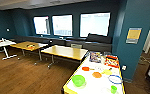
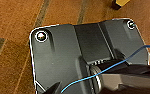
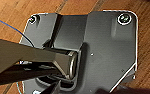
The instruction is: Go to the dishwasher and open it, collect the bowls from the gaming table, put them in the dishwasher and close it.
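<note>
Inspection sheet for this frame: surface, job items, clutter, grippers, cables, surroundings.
Surface: gaming table, white top, yellow edge, lower right of head view.
Job's things: lime green bowl, orange dishes, yellow dish, blue-rimmed dish on it; dishwasher nothing seen.
Clutter: two colourful boxes at the far end; small green cup.
Grippers: fingers cannot be made out.
Cables: thin blue wire across the left wrist plate.
Surroundings: wooden-topped tables, wood floor, teal walls, windows.
</note>
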### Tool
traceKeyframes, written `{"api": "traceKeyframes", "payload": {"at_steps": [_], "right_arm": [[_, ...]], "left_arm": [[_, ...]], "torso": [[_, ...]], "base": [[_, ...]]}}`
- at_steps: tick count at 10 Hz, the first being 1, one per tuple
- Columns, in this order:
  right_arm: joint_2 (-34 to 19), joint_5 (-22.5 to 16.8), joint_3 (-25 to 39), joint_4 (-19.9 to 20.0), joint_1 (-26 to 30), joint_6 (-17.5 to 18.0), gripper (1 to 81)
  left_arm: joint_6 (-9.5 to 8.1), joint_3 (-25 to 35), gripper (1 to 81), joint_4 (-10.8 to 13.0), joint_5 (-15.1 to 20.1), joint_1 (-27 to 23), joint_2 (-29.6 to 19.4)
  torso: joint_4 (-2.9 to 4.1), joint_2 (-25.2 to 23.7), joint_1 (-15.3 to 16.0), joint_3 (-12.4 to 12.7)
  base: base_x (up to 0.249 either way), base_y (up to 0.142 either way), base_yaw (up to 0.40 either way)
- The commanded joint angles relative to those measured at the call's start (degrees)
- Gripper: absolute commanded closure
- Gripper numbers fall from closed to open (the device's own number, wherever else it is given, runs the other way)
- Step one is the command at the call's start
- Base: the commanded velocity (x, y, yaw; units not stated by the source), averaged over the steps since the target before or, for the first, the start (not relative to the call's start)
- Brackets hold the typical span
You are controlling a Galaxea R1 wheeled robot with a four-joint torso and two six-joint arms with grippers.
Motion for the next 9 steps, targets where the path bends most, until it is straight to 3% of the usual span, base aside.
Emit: {"api": "traceKeyframes", "payload": {"at_steps": [1,9], "right_arm": [[-0.23,-2.83,0.12,-0.44,2.39,-0.35,1.0],[-0.23,-2.83,0.03,-0.44,2.48,-0.44,1.0]], "left_arm": [[0.13,-0.06,1.0,-0.25,2.87,-2.76,-0.19],[0.13,-0.06,1.0,-0.25,2.87,-2.76,-0.19]], "torso": [[0.00,0.00,0.00,0.00],[0.00,0.00,0.00,0.00]], "base": [[0.084,0.101,0.000],[0.087,0.095,0.000]]}}
